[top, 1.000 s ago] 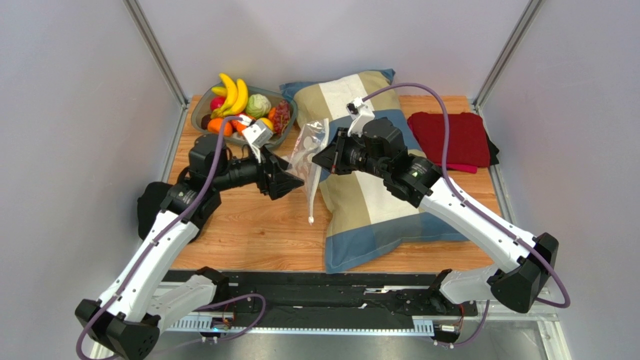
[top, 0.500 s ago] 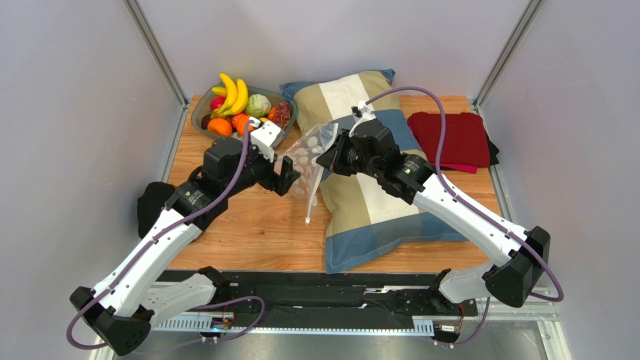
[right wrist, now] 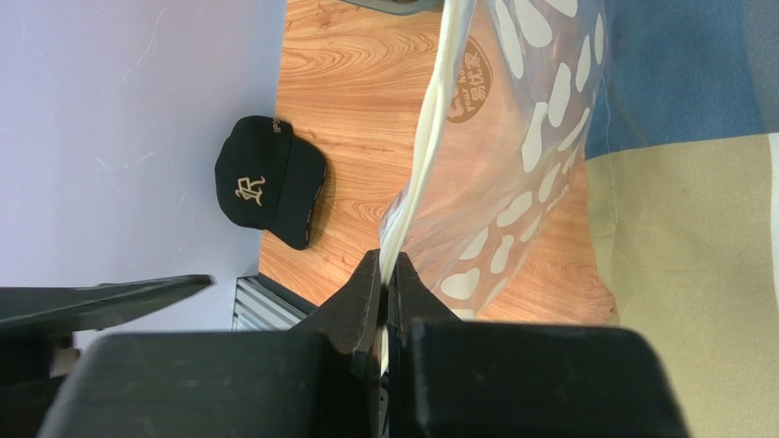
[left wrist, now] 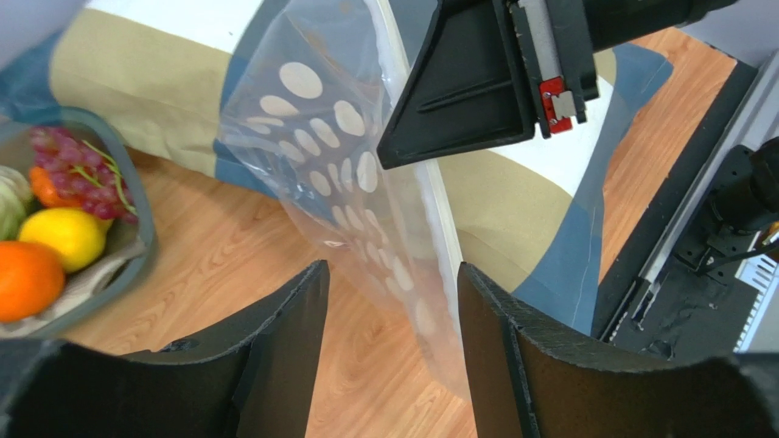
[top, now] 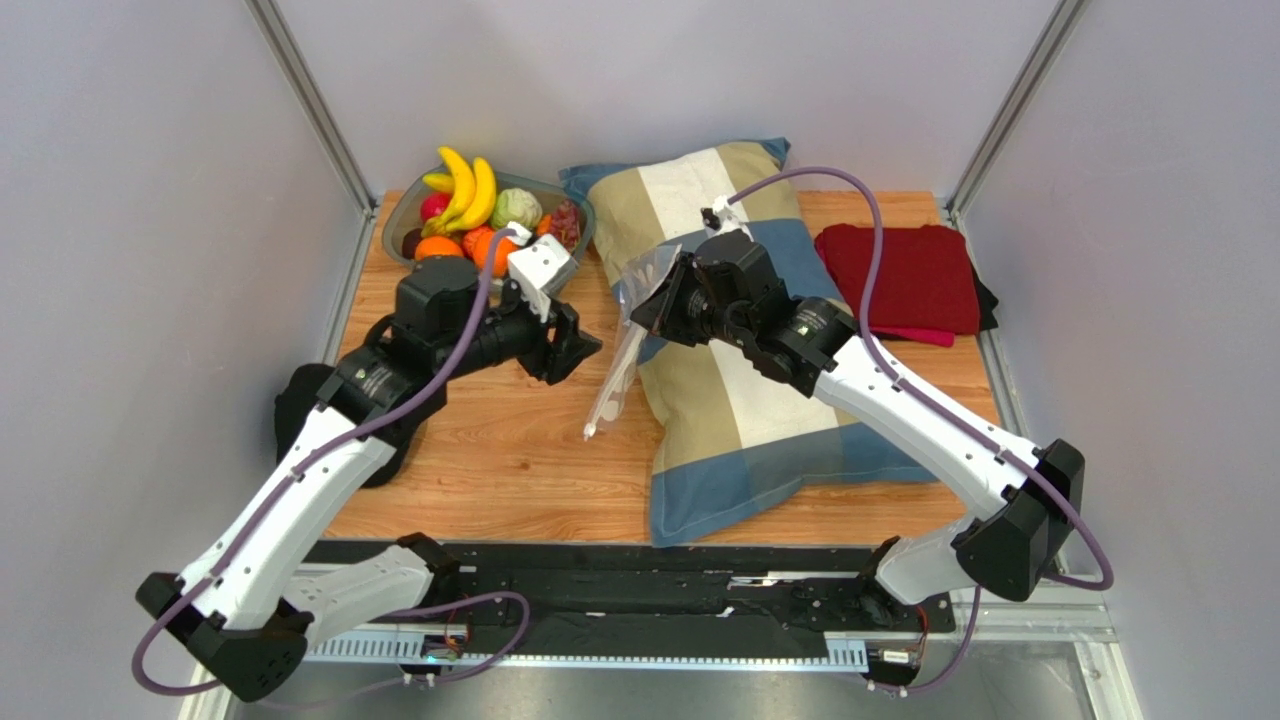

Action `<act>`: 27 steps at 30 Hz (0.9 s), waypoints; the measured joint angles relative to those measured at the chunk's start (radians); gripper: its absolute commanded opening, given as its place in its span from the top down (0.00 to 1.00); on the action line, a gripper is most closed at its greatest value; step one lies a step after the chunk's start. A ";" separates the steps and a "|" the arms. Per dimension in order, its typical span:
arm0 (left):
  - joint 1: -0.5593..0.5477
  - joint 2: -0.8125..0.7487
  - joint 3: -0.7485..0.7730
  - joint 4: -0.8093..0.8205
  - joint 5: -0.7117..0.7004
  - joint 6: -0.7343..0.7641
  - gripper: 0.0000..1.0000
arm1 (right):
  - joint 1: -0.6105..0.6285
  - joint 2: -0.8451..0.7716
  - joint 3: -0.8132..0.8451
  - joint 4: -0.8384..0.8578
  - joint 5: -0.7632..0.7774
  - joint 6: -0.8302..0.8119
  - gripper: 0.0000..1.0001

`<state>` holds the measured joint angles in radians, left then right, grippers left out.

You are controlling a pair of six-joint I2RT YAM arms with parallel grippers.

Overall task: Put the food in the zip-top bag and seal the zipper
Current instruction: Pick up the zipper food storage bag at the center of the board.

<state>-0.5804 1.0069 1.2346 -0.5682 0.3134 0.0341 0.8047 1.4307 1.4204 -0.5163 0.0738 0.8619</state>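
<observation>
The clear dotted zip-top bag (top: pixel 613 348) hangs slanted above the wood, between my arms. My right gripper (top: pixel 652 311) is shut on its upper edge; the right wrist view shows the gripper (right wrist: pixel 388 274) pinching the white zipper (right wrist: pixel 422 155) with the bag (right wrist: pixel 526 155) below. My left gripper (top: pixel 580 339) is open just left of the bag. In the left wrist view the bag (left wrist: pixel 338 164) hangs between the open gripper's (left wrist: pixel 391 274) fingers. The food, bananas (top: pixel 466 183), cabbage (top: pixel 517 207), oranges (top: pixel 439 248) and grapes (top: pixel 567 225), lies in the grey bowl (top: pixel 400 228).
A large striped pillow (top: pixel 751 390) lies right of the bag under the right arm. A red cloth (top: pixel 902 278) is at the back right. A black cap (top: pixel 308 408) lies at the table's left edge. Lemon (left wrist: pixel 62 237) and grapes (left wrist: pixel 78 178) show in the bowl.
The left wrist has turned and drawn slightly back toward the bowl, staying open. The bag's lower end has swung left and the right gripper has shifted a little down with it.
</observation>
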 measured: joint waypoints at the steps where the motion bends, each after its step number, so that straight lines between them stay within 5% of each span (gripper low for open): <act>1: -0.005 0.017 0.000 0.001 0.001 0.001 0.44 | 0.000 0.003 0.002 -0.002 -0.002 0.006 1.00; 27: -0.153 0.162 0.000 0.003 -0.100 0.088 0.43 | 0.000 0.018 0.002 -0.011 -0.008 0.065 1.00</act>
<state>-0.7338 1.1690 1.2346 -0.5655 0.2131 0.1223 0.8047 1.4487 1.4223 -0.5270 0.0662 0.9268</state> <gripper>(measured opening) 0.571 0.015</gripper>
